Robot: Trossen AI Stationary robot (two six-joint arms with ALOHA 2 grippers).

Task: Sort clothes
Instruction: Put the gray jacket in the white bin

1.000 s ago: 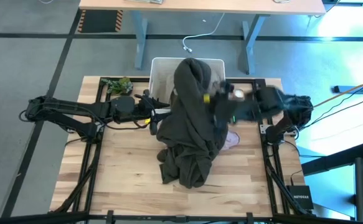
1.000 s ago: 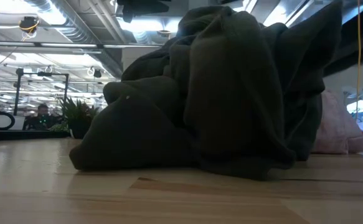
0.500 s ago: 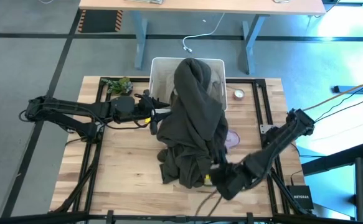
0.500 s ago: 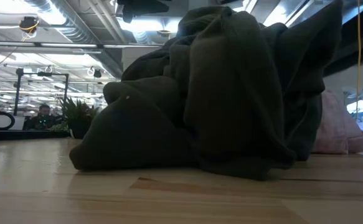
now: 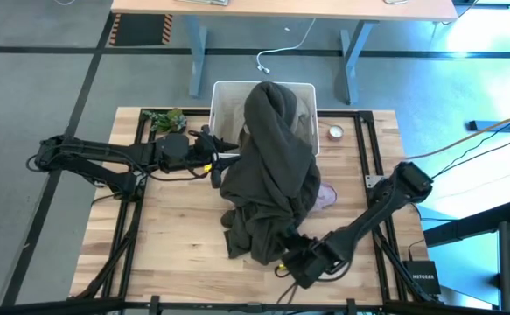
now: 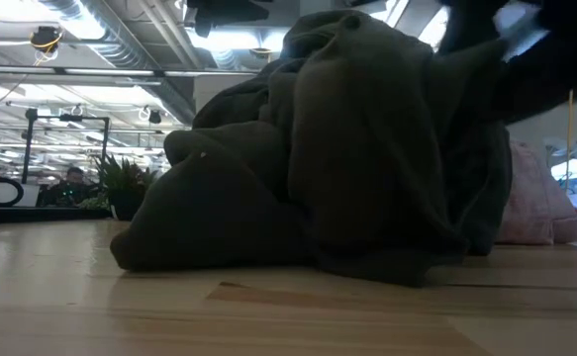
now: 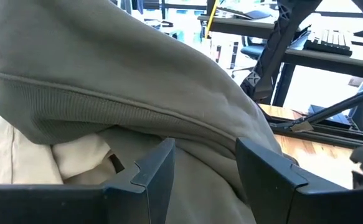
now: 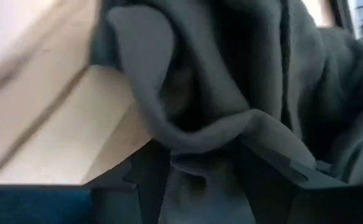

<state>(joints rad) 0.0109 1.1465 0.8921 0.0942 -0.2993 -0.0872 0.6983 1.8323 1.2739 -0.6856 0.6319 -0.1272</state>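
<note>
right gripper (image 5: 291, 255) sits low at the near edge of the dark olive garment (image 5: 272, 175), its fingers spread with a fold of that cloth lying between them in the right wrist view; they look released rather than clamped, placed there, i judge, to take hold of the hem where the fabric lies bunched on the table (image 5: 167, 236).

left gripper (image 5: 224, 162) waits at the garment's left flank, near the white bin (image 5: 224, 96). its fingers stand apart in the left wrist view, with olive cloth and a beige khaki piece (image 7: 38, 162) just ahead of them, not pinched as far as i can see.

the olive garment is heaped tall, draped from the bin's front rim down onto the table, so it hides most of what lies under it. a pale pink garment (image 5: 326, 195) peeks out at its right side, touching it. the heap probably stands that way because it is piled over other clothes.

a small green lump (image 5: 166, 119) rests at the far left corner, and a small round object (image 5: 335, 133) lies right of the bin.
</note>
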